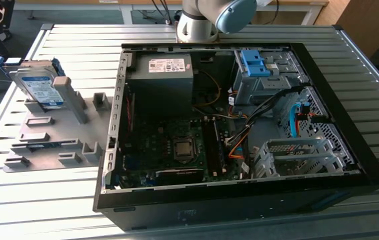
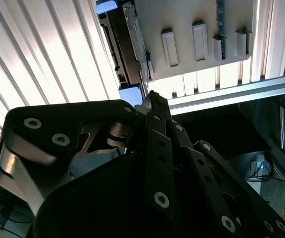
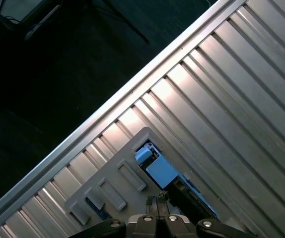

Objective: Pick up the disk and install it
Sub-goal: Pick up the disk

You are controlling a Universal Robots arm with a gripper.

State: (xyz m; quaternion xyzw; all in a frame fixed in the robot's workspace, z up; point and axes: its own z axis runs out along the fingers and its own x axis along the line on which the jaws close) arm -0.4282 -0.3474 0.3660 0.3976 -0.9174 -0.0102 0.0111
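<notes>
From where I stand, the disk (image 1: 37, 86) is propped on edge, leaning back, at the far end of a grey rack (image 1: 56, 145) on the slatted counter (image 1: 83, 37). In the exterior view that puts it at about ten o'clock from the open computer case (image 1: 243, 200), with the rack just beside the case wall. The arm (image 1: 206, 20) rises at twelve o'clock, behind the case.

In both wrist views the gripper (image 3: 157, 200) (image 2: 154, 97) has its fingers drawn together with nothing between them. It looks down on the rack (image 3: 107, 191), and the disk (image 3: 155, 166) shows edge-up just past its tips, apart from them. In the first wrist view the disk's long edge runs on a line away from the tips, the blue end of its frame farthest off. I judge the gripper to be above the disk rather than level with it.

How high above, I cannot tell. In the first wrist view the gripper's own body cuts off the disk's near end. In the second wrist view the disk (image 2: 125, 49) is a dark sliver, its label unseen. In the exterior view a rack post covers its lower corner. Inside the case, a bare blue bracket (image 1: 253, 62) sits at one o'clock, and cables make the bays around it hard to read.
</notes>
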